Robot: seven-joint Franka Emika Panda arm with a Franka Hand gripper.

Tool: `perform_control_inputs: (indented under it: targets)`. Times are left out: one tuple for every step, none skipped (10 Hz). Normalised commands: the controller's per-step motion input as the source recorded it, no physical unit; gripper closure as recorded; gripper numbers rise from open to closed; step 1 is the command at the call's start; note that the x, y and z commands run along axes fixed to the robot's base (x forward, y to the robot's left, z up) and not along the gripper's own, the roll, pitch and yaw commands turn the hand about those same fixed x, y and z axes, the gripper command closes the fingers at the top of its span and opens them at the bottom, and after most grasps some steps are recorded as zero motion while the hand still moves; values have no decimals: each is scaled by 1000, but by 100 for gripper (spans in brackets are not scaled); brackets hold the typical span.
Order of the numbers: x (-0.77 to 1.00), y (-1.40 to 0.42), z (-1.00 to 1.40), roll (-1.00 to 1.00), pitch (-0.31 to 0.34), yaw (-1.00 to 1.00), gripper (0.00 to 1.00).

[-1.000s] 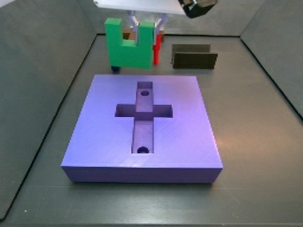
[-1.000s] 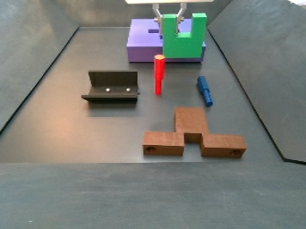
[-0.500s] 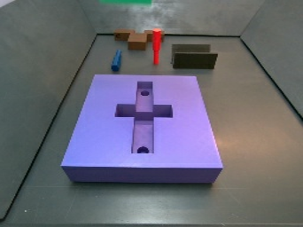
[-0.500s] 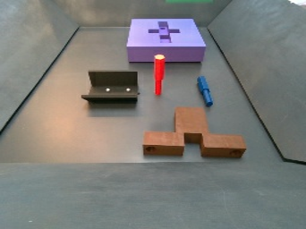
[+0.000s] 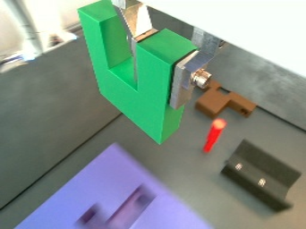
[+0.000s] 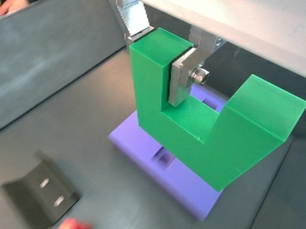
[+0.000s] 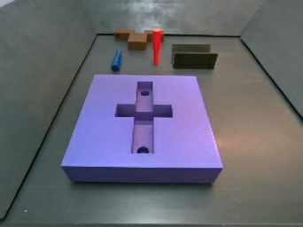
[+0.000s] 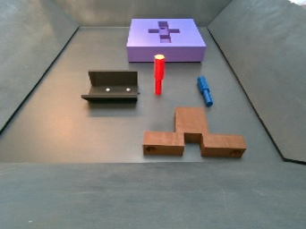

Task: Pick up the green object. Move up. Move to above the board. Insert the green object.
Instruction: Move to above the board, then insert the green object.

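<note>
One piece held: the green object [image 5: 134,76], a U-shaped block, hangs high above the floor, prongs upward
Gripper [image 5: 164,54]: clenched on one prong of the green object, a silver finger [image 6: 180,76] flat against its side; out of frame in both side views
Board [image 7: 145,124]: purple slab near the front edge in a side view, cross recess empty; seen below the block in a wrist view [image 6: 153,148]
Risk: judged, the block could catch the recess rim if it descends misaligned or tilted, since only one prong is gripped
Bystanders: red peg [image 8: 158,73], fixture [image 8: 111,86], blue piece [image 8: 205,89], brown blocks [image 8: 194,135] stand apart from the board
Hidden: the block's offset from the recess cannot be told; the board is blurred in a wrist view
</note>
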Motion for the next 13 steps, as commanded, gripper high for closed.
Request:
perform_control_inputs:
  targets:
    - [116,-1400,389,0,111,73,100]
    - [108,-666,177,0,135,35,100]
    - [103,-167,49,21,144,2,100]
    - [0,23,0,0,0,-6,100]
    - [69,191,0,0,0,-26,100]
    - [186,277,-57,33,0,-63,100]
    - [337,323,-11,46,0,-160,100]
    - [409,403,57,17,0,-331,100]
    - [471,449,271,0,0,-403,100]
    - [634,420,403,0,-3,-429,100]
    - [686,429,371,0,0,-420,100]
    - [711,446,251,0,3,-391,100]
    - [783,434,249,0,27,-346,100]
